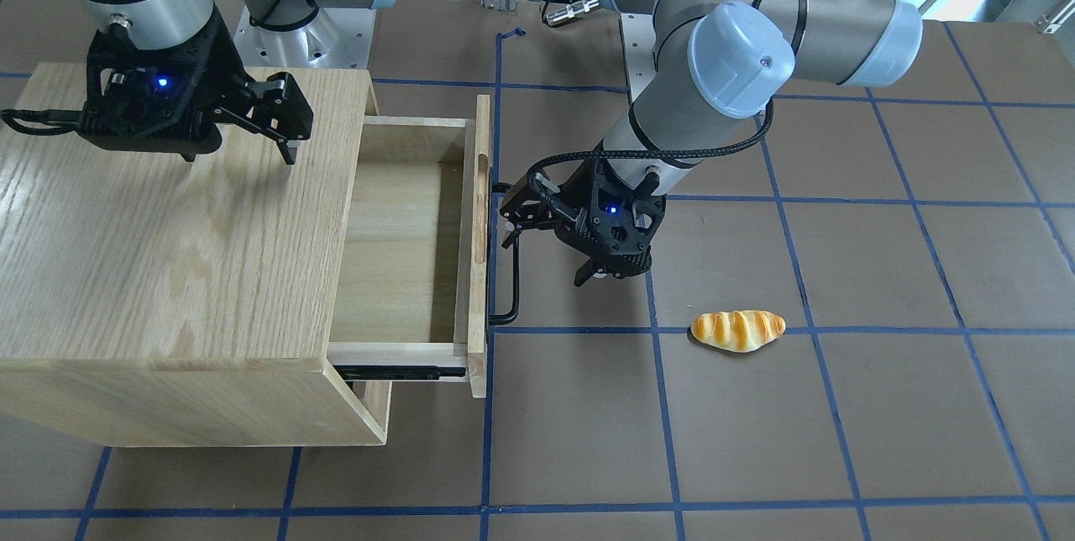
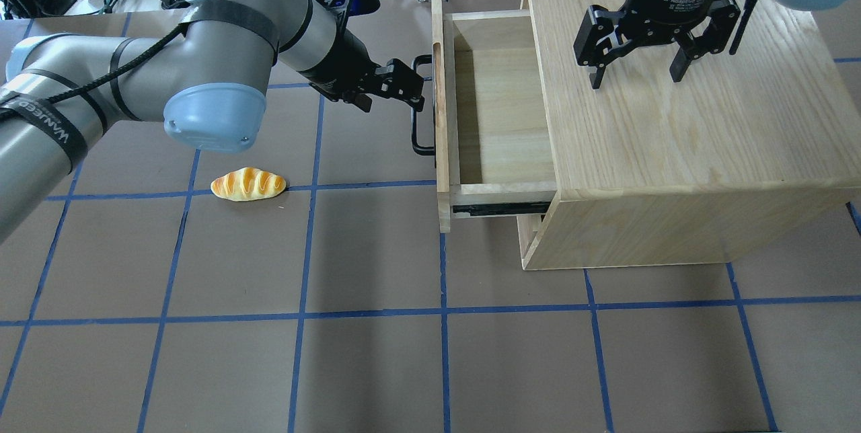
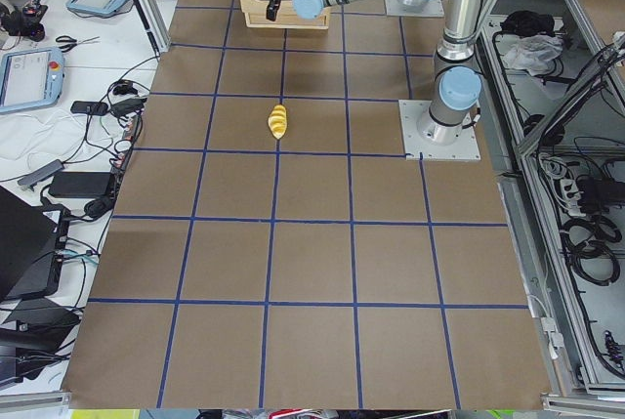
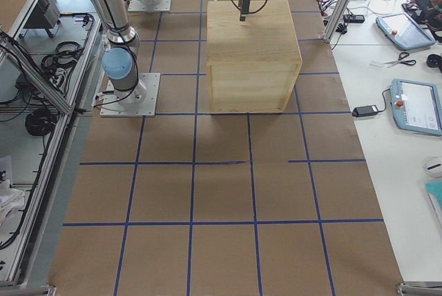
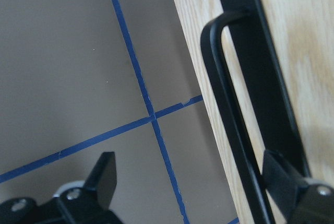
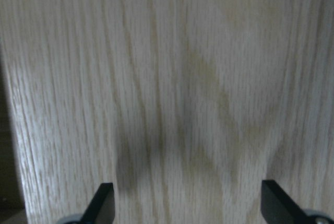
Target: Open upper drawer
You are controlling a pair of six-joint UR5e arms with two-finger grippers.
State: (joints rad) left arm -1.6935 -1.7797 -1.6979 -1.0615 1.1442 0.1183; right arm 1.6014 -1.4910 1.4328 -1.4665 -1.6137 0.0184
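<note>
Left claw (image 5: 193, 179) released, straddling handle (image 5: 233, 130) of upper drawer (image 2: 501, 110); bar runs top-to-bottom beside lower-right finger; right claw (image 2: 636, 80) released, farther.

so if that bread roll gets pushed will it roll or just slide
Probably slides or pivots rather than rolls: the bread roll is oblong, lying flat on the table. Its glossy look suggests a light toy, easy to shove. Whether it squashes, I cannot tell.

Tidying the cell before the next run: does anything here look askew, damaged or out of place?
Nothing looks damaged. The upper drawer is pulled out straight and empty. The only stray item is a bread roll lying alone on the table.
</note>
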